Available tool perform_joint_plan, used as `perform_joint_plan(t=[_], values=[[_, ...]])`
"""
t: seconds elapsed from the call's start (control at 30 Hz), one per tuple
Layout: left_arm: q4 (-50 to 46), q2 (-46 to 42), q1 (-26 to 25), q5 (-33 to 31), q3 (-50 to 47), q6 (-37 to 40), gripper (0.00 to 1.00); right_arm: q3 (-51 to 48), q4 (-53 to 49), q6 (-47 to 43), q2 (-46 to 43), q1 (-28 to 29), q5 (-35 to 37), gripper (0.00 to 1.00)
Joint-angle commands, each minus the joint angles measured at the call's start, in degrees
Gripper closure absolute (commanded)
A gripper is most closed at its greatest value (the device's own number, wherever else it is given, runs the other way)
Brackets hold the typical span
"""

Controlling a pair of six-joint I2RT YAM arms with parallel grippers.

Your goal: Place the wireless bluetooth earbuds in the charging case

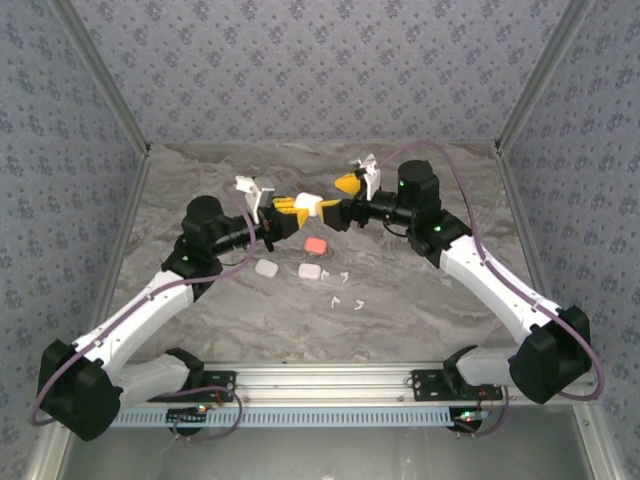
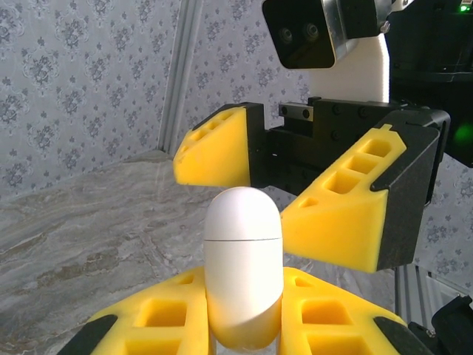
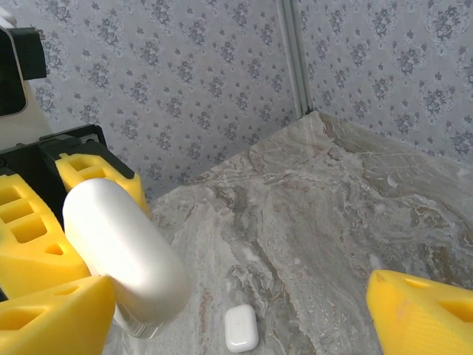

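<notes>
My left gripper (image 1: 297, 210) is shut on a white charging case (image 2: 243, 262), held upright above the table with its lid closed. That case (image 3: 124, 250) also appears in the right wrist view, between the left gripper's yellow fingers (image 3: 29, 231). My right gripper (image 1: 336, 198) faces it from the right, open. Its yellow fingers (image 2: 347, 214) stand on either side of the case's top, and one of them (image 3: 55, 318) is close against the case. Several tiny white earbuds (image 1: 336, 298) lie on the marble table (image 1: 430, 300) in front of the arms.
Two more white cases (image 1: 266, 268) (image 1: 309, 270) and a coral-red case (image 1: 315, 245) lie on the table below the grippers. One white case (image 3: 242, 328) lies under the left gripper. Patterned walls enclose the table on three sides.
</notes>
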Motion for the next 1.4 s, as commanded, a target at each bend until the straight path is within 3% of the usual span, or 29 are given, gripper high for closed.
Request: perform_joint_plan(t=[0.0,0.63,0.83,0.97,1.17,1.37], values=[[2.31,-1.53,-0.35,1.61,0.52,1.11,0.9,2.76,-0.93,-0.15,0.97,-0.9,2.14,0.1],[0.53,-1.26,-0.69,1.57,0.82,2.6,0.9,6.96,-4.02,1.07,2.49,-2.03,2.5,0.11],[-1.56,-1.68,-0.72,-2.6,0.07,3.34,0.91,5.9,-7.37,1.39,-1.53,-3.64,3.02,0.11],[-2.09,-2.44,-0.78,-5.23,-1.66,3.24,0.91,5.9,-20.36,-1.02,-4.07,-4.32,8.8,0.14],[-2.52,-5.39,-0.78,-6.89,-5.14,1.93,0.91,-0.13,-36.43,3.19,-4.15,-4.08,17.39,0.3],[-3.98,-8.02,-0.79,-8.62,-6.98,1.72,0.92,-6.63,-43.07,11.24,-1.13,3.31,28.89,0.35]])
